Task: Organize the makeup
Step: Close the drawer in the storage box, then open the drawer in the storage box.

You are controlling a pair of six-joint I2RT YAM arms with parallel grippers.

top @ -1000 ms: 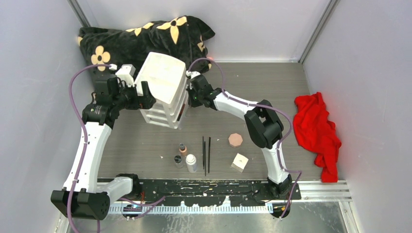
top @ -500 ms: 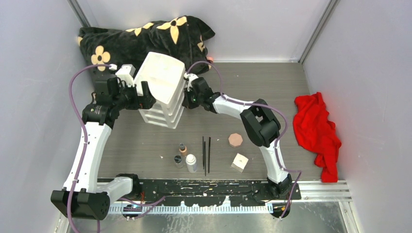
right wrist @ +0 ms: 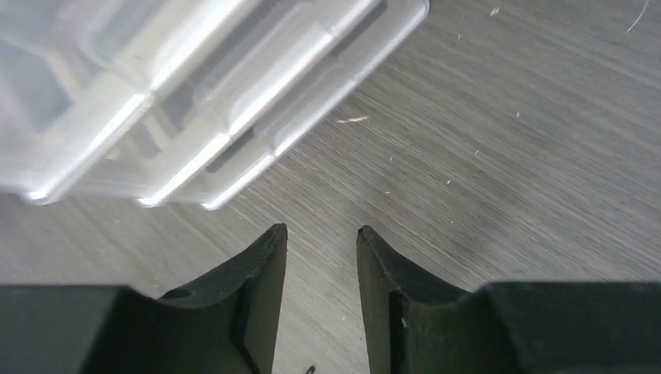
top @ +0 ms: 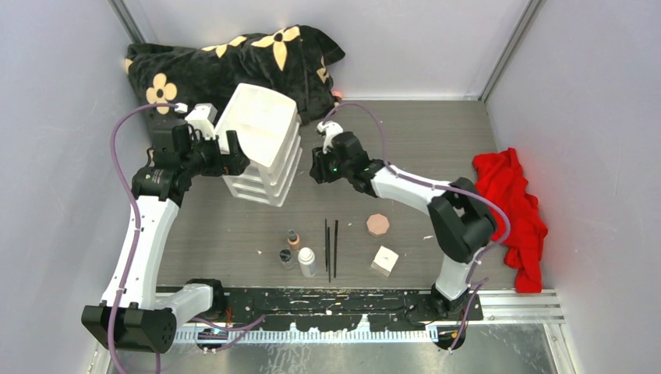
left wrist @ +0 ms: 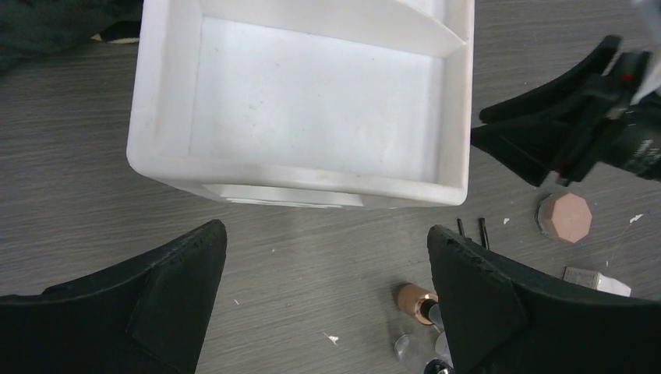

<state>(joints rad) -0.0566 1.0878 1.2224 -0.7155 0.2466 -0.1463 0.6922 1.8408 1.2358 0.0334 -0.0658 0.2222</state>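
The makeup lies in a loose group near the front of the table: a tan dark-capped bottle (top: 293, 238), a white bottle (top: 307, 262), a small clear jar (top: 287, 257), three thin black sticks (top: 331, 248), an octagonal pink-brown compact (top: 378, 224) and a white cube (top: 384, 260). My left gripper (top: 232, 154) hovers at the left side of the white drawer box (top: 261, 140), jaws wide open and empty (left wrist: 325, 228). The right gripper (top: 316, 170) hangs just right of the box, apart from it. Its jaws stand partly open over bare table (right wrist: 322, 231). The left wrist view shows the tan bottle (left wrist: 413, 301) and the compact (left wrist: 564, 217).
A black flowered cushion (top: 226, 62) lies at the back left behind the box. A red cloth (top: 510, 210) is bunched at the right edge. Grey walls close in the table on three sides. The box's translucent drawer fronts (right wrist: 195, 101) fill the upper left of the right wrist view.
My right gripper has let go of the box's right side, pulled back to the right and parted its jaws. The left arm has not moved.
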